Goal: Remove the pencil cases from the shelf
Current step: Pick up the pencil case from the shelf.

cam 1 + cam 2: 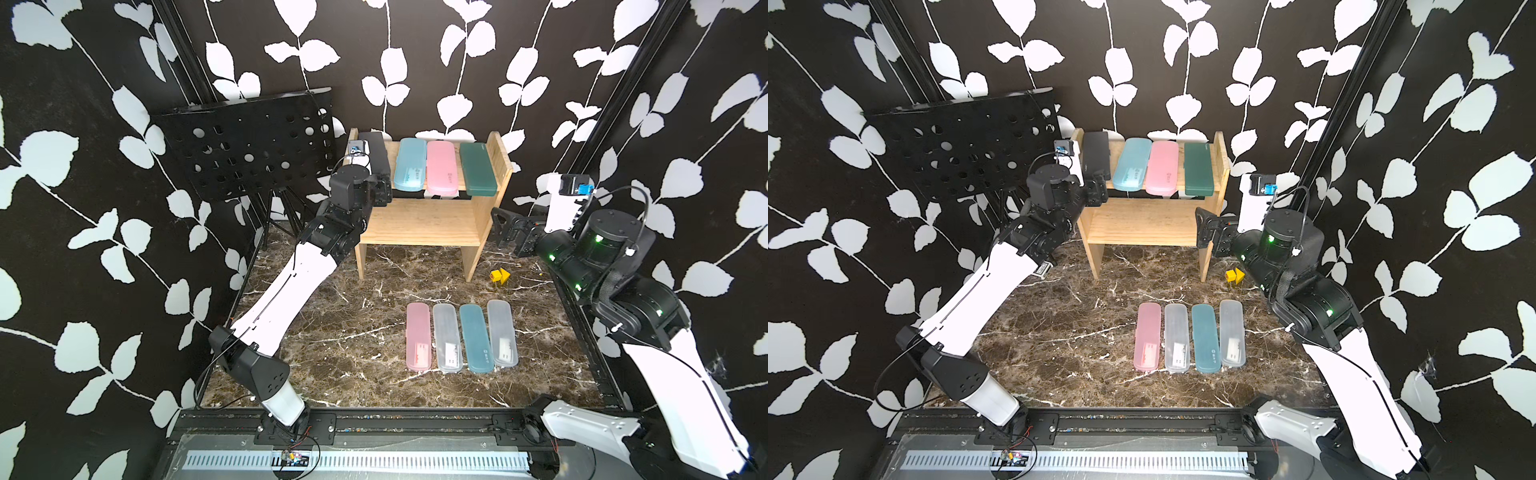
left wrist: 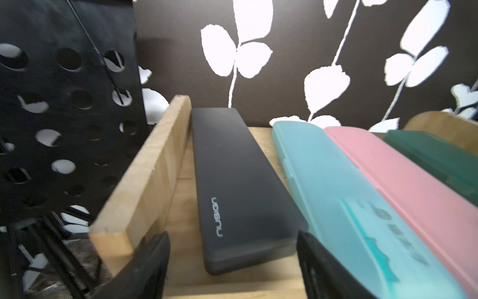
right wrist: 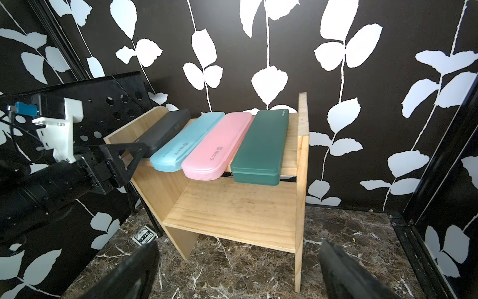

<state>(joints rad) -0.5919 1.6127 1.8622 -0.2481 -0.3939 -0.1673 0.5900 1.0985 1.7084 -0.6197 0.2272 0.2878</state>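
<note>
The wooden shelf [image 1: 419, 224] stands at the back of the table. Its top tier holds a black pencil case [image 2: 240, 181], a light-blue one [image 1: 409, 164], a pink one [image 1: 441, 166] and a dark green one [image 1: 478, 168]. My left gripper [image 2: 232, 235] is open at the near end of the black case, a finger on each side and a gap showing on the side toward the shelf panel. My right gripper [image 3: 239, 244] hangs open and empty just right of the shelf. A pink [image 1: 418, 336], a teal [image 1: 476, 338] and two frosted clear cases [image 1: 447, 337] lie side by side on the marble table.
A black perforated music stand [image 1: 249, 145] leans just left of the shelf, close to my left arm. A small yellow object [image 1: 498, 276] lies by the shelf's right leg. A black-and-white card box [image 3: 144, 235] sits on the table by the shelf's left leg.
</note>
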